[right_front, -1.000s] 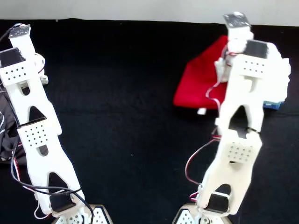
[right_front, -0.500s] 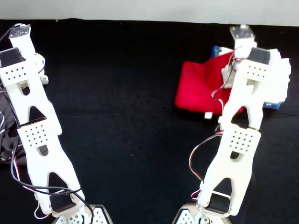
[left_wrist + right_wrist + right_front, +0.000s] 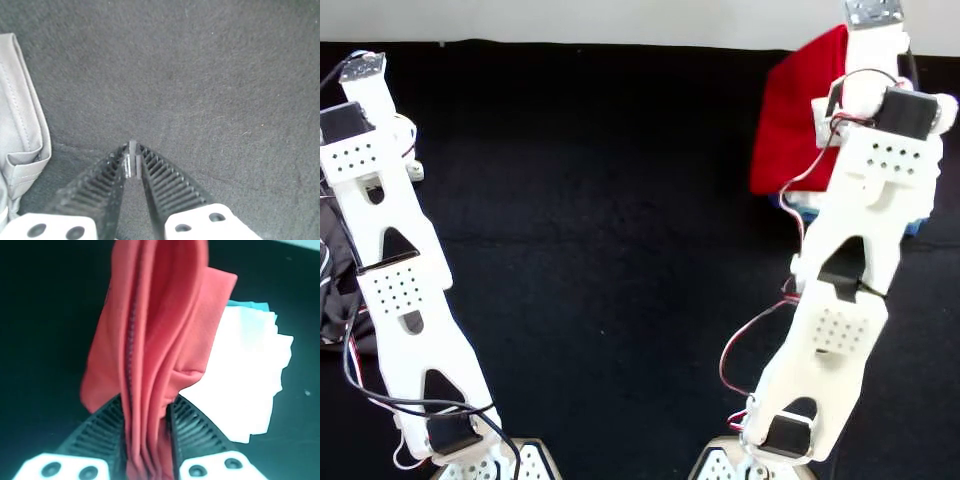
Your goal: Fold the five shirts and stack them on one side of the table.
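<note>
Black cloth-covered table (image 3: 600,200), with a pale wall strip (image 3: 620,20) just beyond its far edge

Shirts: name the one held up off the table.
The red shirt: it hangs pinched in the right tool, while the white shirt and grey shirt lie on the table.

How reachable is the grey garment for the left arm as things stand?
Likely yes: the grey garment lies on the table just beside the left gripper, with nothing between them. The jaws are shut, so they would need to open first.
</note>
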Robot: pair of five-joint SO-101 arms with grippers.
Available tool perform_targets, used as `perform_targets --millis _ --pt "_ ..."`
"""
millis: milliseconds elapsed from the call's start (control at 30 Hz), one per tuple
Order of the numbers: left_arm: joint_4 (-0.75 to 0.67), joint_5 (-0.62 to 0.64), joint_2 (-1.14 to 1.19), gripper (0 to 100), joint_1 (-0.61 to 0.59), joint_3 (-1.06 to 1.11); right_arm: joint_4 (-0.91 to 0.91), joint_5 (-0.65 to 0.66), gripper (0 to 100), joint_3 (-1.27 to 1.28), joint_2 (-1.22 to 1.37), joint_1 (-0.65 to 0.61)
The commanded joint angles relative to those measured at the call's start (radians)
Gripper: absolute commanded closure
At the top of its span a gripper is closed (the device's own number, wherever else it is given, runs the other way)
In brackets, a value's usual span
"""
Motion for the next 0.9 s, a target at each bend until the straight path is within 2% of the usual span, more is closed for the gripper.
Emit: perform_targets --millis 0,100,267,500,667,867 --pt "0.008 -0.003 -0.016 99 0.007 -0.005 -0.071 0.012 99.3 0.085 -0.074 0.045" --pt "0.008 -0.006 -0.019 99 0.002 -0.005 -0.174 0.014 99.3 0.223 -0.051 0.101" --pt "0.008 -0.006 -0.021 99 -0.004 -0.005 -0.305 0.087 99.3 0.369 0.045 0.165" --pt "0.008 -0.008 -0.022 99 -0.005 -0.005 -0.369 0.086 99.0 0.246 0.159 0.216" --pt "0.008 -0.008 -0.022 99 -0.005 -0.007 -0.481 0.089 99.0 0.171 0.22 0.249" --pt "0.008 -0.008 -0.022 99 -0.004 -0.007 -0.487 0.153 99.0 0.171 0.283 0.269"
